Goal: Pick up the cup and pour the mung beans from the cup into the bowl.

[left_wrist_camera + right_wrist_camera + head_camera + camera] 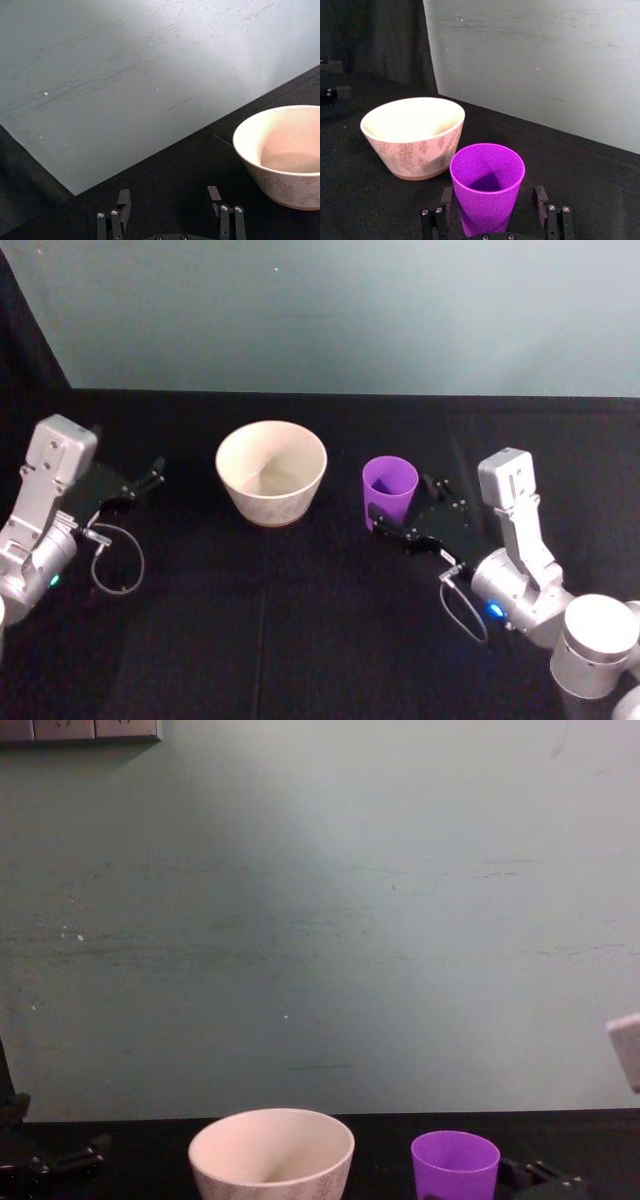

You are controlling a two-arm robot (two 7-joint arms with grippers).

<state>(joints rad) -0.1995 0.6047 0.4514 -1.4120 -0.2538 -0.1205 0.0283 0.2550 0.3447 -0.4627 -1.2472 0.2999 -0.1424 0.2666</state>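
1. Right gripper [492, 196] is closest to the lens in its wrist view. It has two slim black fingers [541, 202] studded with small metal screw heads, spread wide apart
2. Between those fingers stands the small, smooth, bright purple plastic cup [486, 205]. It is a handleless tumbler tapering towards its base, upright with its mouth open; whether either finger touches its wall I cannot tell
3. In the head view the right gripper [400, 496] reaches the cup [390, 486] from about 4 o'clock, ahead of the silver, rounded joints of the right arm [520, 585]
4. At 9 o'clock of the cup, near but apart, sits the wide, deep, off-white bowl [270, 506], upright. It has a glossy cream inside and a faint leafy pattern on its tapering outer wall [412, 152]
5. From the chest view the bowl [270, 1175] stands broader than the cup [455, 1170], which lies at its 3 o'clock
6. Left gripper [152, 474] hovers at 9 o'clock of the bowl, well apart from it. In its wrist view its black fingers [123, 201] are spread with nothing between them, and the bowl [285, 186] shows off to one side
7. Everything rests on a matt black table [300, 640], with a scuffed pale grey-green wall [320, 920] at 12 o'clock
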